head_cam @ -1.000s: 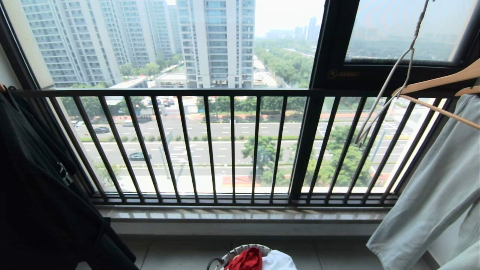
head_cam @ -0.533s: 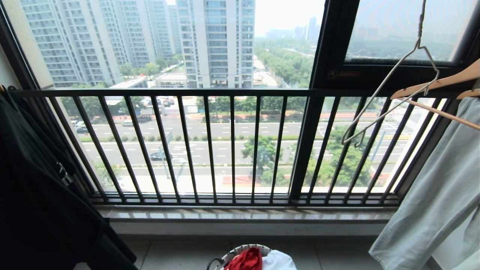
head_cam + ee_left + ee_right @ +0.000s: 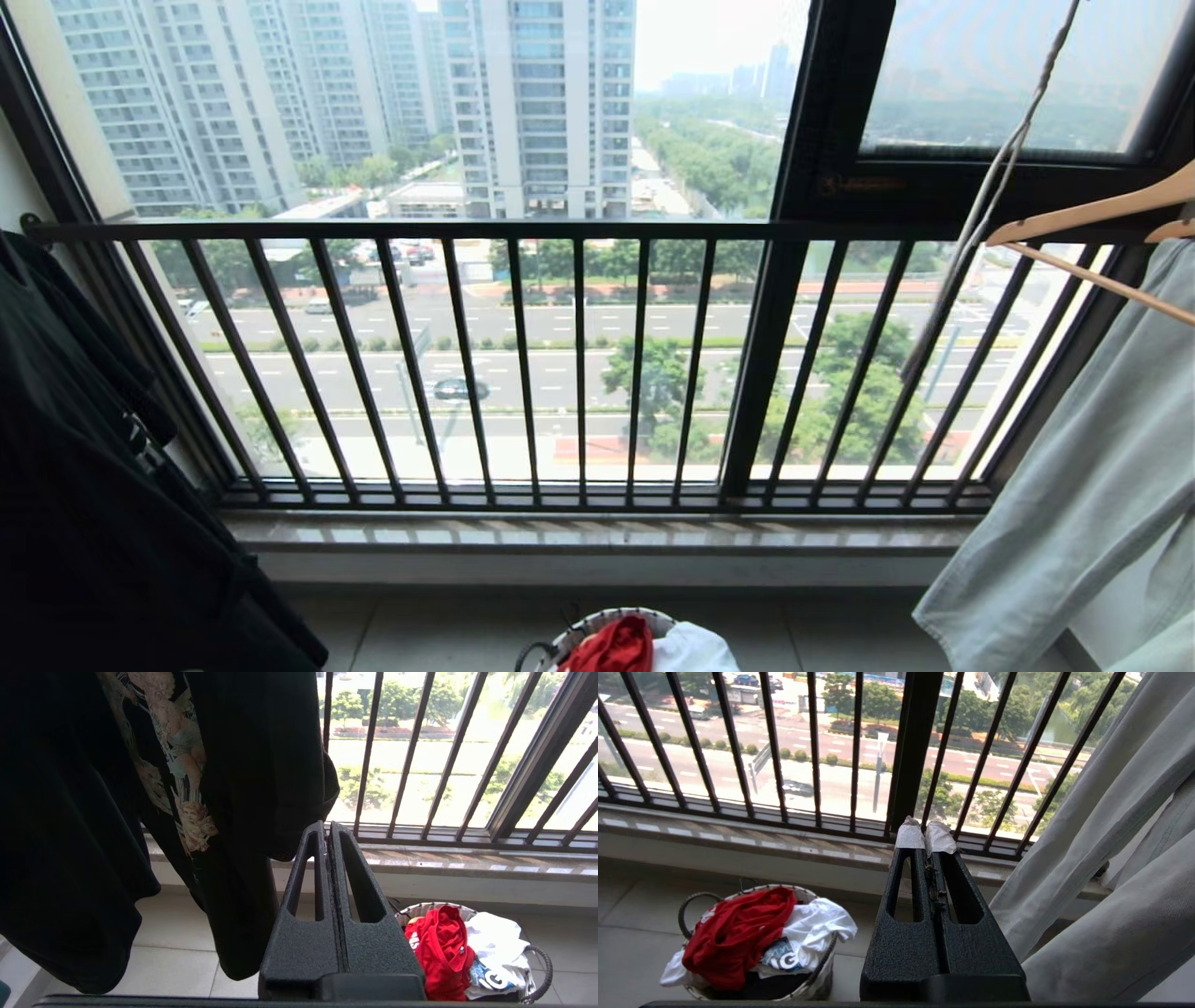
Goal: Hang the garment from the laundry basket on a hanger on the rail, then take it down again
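Right, your red garment [image 3: 733,935] sits in the laundry basket [image 3: 817,970] on the tiled floor [image 3: 177,961] below the window sill, bunched up and draped over the rim, so it shows no clear long axis. It lies against a crumpled white cloth [image 3: 817,924] in the same basket. On the fabric between them you can read a white "G" in both the right and the left wrist view; the rest of that lettering is folded away. White lettering on the red cloth peeks out but can't be made out.

Your left gripper [image 3: 329,830] has its fingers pressed fully together with nothing between them, pointing at the black window railing [image 3: 579,364], just beside the hanging black printed T-shirt [image 3: 187,765]. Your right gripper [image 3: 926,833] is likewise closed and empty, white tape on its fingertips, next to the pale grey-green cloth [image 3: 1101,868].

Up in the head view, the white wire hanger [image 3: 980,215] hangs edge-on, its long axis steeply tilted, crossing a wooden hanger [image 3: 1092,210] that carries the pale cloth.
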Robot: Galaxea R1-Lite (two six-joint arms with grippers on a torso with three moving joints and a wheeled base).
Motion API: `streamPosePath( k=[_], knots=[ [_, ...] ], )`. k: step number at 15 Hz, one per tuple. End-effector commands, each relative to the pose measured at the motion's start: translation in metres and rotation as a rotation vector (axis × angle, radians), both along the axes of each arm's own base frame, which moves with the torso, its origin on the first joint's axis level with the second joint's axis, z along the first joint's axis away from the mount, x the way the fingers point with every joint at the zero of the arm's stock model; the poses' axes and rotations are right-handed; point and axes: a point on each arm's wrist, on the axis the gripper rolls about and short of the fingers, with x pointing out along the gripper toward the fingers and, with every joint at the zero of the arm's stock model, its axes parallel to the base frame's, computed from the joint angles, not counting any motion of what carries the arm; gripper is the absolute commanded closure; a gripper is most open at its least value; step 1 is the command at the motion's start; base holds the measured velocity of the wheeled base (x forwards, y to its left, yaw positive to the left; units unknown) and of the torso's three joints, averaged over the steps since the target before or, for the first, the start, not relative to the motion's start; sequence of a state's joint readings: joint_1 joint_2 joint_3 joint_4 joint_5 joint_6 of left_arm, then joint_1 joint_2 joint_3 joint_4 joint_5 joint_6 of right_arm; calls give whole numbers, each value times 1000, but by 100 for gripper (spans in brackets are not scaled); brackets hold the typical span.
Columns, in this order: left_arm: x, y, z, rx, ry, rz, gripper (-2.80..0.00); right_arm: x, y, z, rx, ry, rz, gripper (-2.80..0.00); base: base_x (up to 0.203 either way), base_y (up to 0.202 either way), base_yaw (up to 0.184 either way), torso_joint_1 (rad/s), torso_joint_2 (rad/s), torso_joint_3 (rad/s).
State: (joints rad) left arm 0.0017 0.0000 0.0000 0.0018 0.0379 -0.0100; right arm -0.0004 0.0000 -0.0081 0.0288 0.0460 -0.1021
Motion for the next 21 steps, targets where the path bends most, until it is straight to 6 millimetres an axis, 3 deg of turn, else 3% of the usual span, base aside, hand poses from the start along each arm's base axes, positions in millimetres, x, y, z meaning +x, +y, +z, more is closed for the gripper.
streamPosePath(
  k=[1,21],
  knots=[
    [0,0,0,-27,0,3,0,0,0,0,14,9,3,0,0,0,0,0,0,0],
    [0,0,0,-67,-2,5,0,0,0,0,33,7,-2,0,0,0,0,0,0,0]
  ],
)
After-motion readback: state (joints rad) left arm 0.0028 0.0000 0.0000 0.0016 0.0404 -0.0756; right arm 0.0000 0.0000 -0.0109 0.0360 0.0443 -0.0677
